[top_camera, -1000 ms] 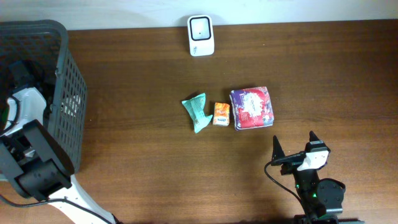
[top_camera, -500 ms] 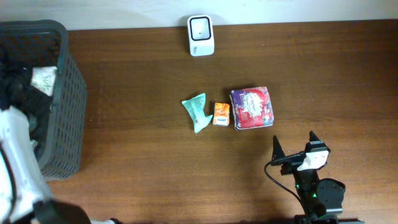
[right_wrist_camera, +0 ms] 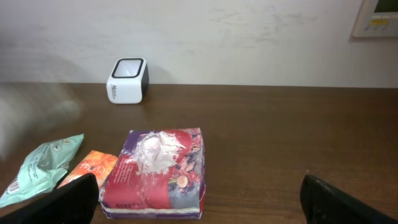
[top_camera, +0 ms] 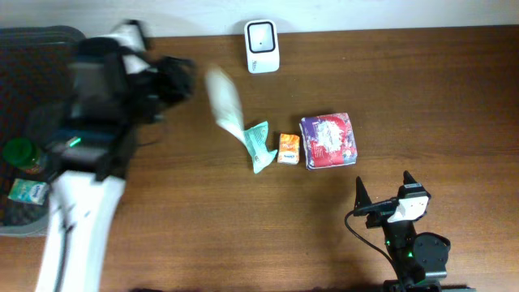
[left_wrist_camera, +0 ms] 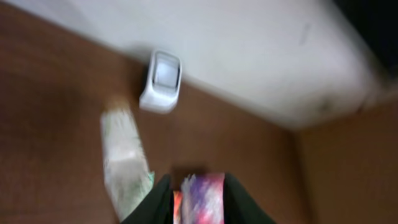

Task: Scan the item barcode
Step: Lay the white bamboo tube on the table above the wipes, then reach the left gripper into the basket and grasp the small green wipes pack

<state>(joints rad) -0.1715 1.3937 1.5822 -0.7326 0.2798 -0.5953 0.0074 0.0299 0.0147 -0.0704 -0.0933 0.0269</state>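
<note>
The white barcode scanner (top_camera: pixel 262 46) (left_wrist_camera: pixel 163 81) (right_wrist_camera: pixel 127 79) stands at the table's far edge. A whitish packet (top_camera: pixel 223 101) (left_wrist_camera: pixel 124 155) shows as a blurred streak just left of the green packet (top_camera: pixel 258 146). It is apart from my left gripper (top_camera: pixel 185 79) (left_wrist_camera: pixel 197 183). That gripper's jaws stand slightly open with nothing between them. An orange packet (top_camera: pixel 289 148) and a purple tissue pack (top_camera: pixel 328 139) (right_wrist_camera: pixel 158 171) lie in a row beside the green one. My right gripper (top_camera: pixel 383 182) (right_wrist_camera: pixel 199 200) rests wide open near the front edge, empty.
A dark mesh basket (top_camera: pixel 32 36) stands at the far left, with a green-lidded bottle (top_camera: pixel 20 154) and a small green box (top_camera: pixel 28 191) inside. A pale wall runs behind the table's far edge.
My left arm has swung out of the basket and to the right over the table. The whitish packet has come with it and now streaks free near the green packet. The right arm has not moved.
</note>
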